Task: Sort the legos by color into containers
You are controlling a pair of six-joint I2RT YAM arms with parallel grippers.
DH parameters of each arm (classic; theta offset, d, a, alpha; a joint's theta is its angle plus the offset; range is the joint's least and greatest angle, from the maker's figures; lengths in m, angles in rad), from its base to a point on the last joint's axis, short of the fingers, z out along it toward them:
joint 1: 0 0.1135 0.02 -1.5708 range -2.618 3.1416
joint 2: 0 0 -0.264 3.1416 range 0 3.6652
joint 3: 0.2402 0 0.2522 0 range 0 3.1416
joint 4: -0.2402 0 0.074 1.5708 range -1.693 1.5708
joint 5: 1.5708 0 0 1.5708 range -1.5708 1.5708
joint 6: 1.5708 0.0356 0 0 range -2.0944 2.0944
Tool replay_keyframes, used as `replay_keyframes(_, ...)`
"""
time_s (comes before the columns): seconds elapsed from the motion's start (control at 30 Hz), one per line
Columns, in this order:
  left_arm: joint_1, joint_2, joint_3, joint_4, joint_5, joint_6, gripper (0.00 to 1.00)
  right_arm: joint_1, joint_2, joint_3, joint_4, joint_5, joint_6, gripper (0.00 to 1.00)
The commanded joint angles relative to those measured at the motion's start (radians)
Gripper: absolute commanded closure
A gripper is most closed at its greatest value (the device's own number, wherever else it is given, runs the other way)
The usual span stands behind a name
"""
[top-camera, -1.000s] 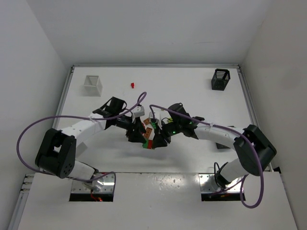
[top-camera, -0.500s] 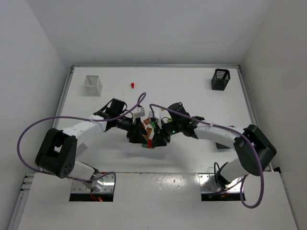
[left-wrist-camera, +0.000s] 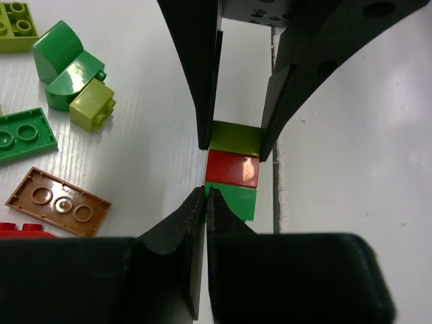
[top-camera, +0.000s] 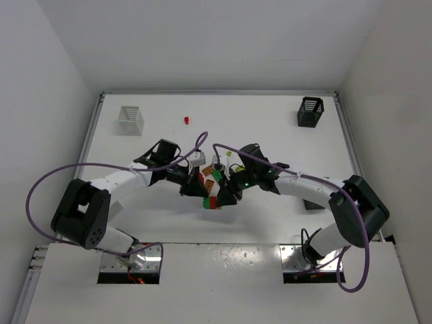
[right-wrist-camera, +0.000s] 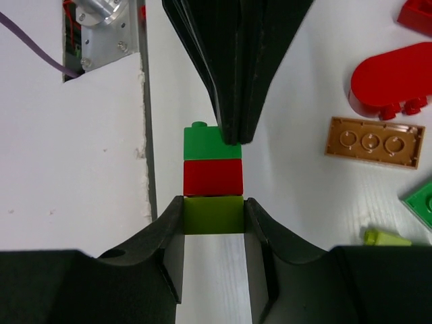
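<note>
R pincer (right-wrist-camera: pixel 213 202) narrow, clamps yel-green brick (right-wrist-camera: pixel 213 214) at one end of 3-brick stack (right-wrist-camera: pixel 213 177), mid table (top-camera: pixel 270 125). L pincer (left-wrist-camera: pixel 205 194) shut to a slit, tips touching green brick (left-wrist-camera: pixel 233 200) at the other end. Loose legos (left-wrist-camera: pixel 57 200) lie beside.

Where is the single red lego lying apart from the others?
In the top view the red lego lies on the far side of the table, just right of the white basket.
</note>
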Motion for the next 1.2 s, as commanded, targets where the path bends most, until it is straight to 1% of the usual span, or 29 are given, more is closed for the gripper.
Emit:
replay_keyframes(0.0,0.009,0.025,0.017,-0.019,-0.025,0.019,0.9,-0.037,-0.045,-0.008,0.063,0.01,0.0,1.0)
replay_keyframes(0.03,0.009,0.037,0.017,-0.019,-0.025,0.019,0.9,-0.05,-0.045,-0.008,0.063,0.01,-0.011,1.0)
replay_keyframes(0.07,0.02,0.037,0.026,-0.019,-0.011,0.019,0.88,-0.05,-0.045,-0.022,0.063,0.01,-0.011,1.0)
replay_keyframes(0.1,0.02,0.048,0.026,-0.033,-0.011,0.032,0.79,-0.062,-0.045,-0.022,0.063,0.01,-0.011,1.0)
replay_keyframes(0.13,0.02,0.048,0.026,-0.033,-0.002,0.033,0.48,-0.073,-0.045,-0.022,0.063,0.01,-0.011,1.0)
replay_keyframes(0.2,0.02,0.037,0.026,-0.033,0.023,0.051,0.32,-0.073,-0.045,-0.022,0.063,0.01,-0.011,1.0)
replay_keyframes(0.23,0.02,0.024,0.014,-0.033,0.04,0.051,0.02,-0.083,-0.045,-0.007,0.063,0.001,-0.011,1.0)
replay_keyframes(0.27,0.02,0.023,0.014,-0.033,0.04,0.051,0.0,-0.083,-0.045,0.006,0.063,0.001,-0.022,1.0)
replay_keyframes(0.43,0.02,0.002,0.014,-0.033,0.054,0.051,0.0,-0.083,-0.036,0.017,0.051,-0.029,-0.046,1.0)
replay_keyframes(0.47,0.02,-0.01,0.014,-0.02,0.037,0.039,0.0,-0.083,-0.036,0.017,0.04,-0.03,-0.046,1.0)
replay_keyframes(0.57,0.02,-0.036,-0.021,0.059,-0.014,-0.022,0.0,-0.083,-0.036,0.026,0.031,-0.051,-0.046,1.0)
replay_keyframes(0.63,0.02,-0.058,-0.032,0.127,-0.023,-0.061,0.0,-0.073,-0.046,0.036,0.04,-0.06,-0.036,1.0)
replay_keyframes(0.73,0.009,-0.058,-0.043,0.15,-0.032,-0.095,0.0,-0.064,-0.046,0.049,0.049,-0.083,-0.011,1.0)
replay_keyframes(0.77,0.0,-0.044,-0.043,0.15,-0.032,-0.095,0.02,-0.064,-0.046,0.058,0.049,-0.083,-0.011,1.0)
replay_keyframes(0.8,0.0,-0.044,-0.034,0.15,-0.032,-0.095,0.05,-0.064,-0.046,0.058,0.049,-0.083,-0.002,1.0)
replay_keyframes(0.93,-0.009,-0.033,-0.025,0.159,-0.042,-0.095,0.06,-0.064,-0.036,0.09,0.04,-0.119,-0.002,1.0)
replay_keyframes(0.97,-0.009,-0.033,-0.025,0.159,-0.042,-0.095,0.09,-0.064,-0.026,0.09,0.04,-0.119,-0.011,1.0)
replay_keyframes(1.0,-0.009,-0.033,-0.025,0.159,-0.042,-0.095,0.22,-0.064,-0.026,0.09,0.04,-0.119,-0.011,1.0)
replay_keyframes(1.03,-0.018,-0.023,-0.025,0.159,-0.028,-0.104,0.3,-0.064,-0.026,0.09,0.04,-0.119,-0.011,1.0)
replay_keyframes(1.07,-0.018,-0.023,-0.012,0.148,-0.017,-0.095,0.35,-0.064,-0.026,0.09,0.04,-0.119,-0.011,1.0)
replay_keyframes(1.1,-0.018,-0.01,-0.012,0.139,-0.003,-0.095,0.47,-0.064,-0.026,0.09,0.04,-0.119,-0.011,1.0)
replay_keyframes(1.17,-0.018,-0.001,-0.002,0.121,0.006,-0.078,0.6,-0.064,-0.026,0.09,0.04,-0.119,-0.011,1.0)
